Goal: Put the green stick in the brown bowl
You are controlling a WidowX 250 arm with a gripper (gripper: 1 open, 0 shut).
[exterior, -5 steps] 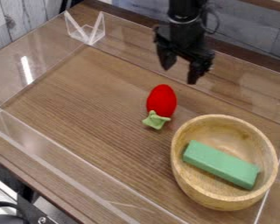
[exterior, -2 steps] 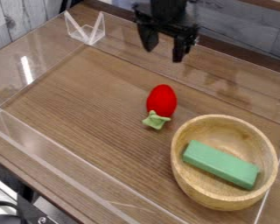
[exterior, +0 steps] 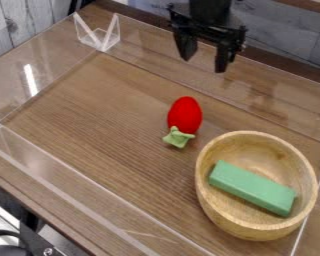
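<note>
- Green stick lies flat inside the brown bowl, slanted from the bowl's left middle down toward its near right wall, so the task's goal looks already met.
- Jaws of the gripper stand apart and hold nothing; the dark fingers point downward, with bare wood visible in the gap between them.
- Gripper hangs at the far side of the scene, above the wooden table and well apart from the bowl, which sits at the near right. With the stick resting free in the bowl, empty jaws away from it fit an arm that has no more work there.
- Between gripper and bowl sits a red strawberry toy with a pale green leafy base, just left of the bowl's far rim and not touching it as far as I can tell. It plays no part in the task and appears untouched.
- Clear plastic walls ring the table; a small clear bracket stands at the far left corner. They probably keep loose items from sliding off.
</note>
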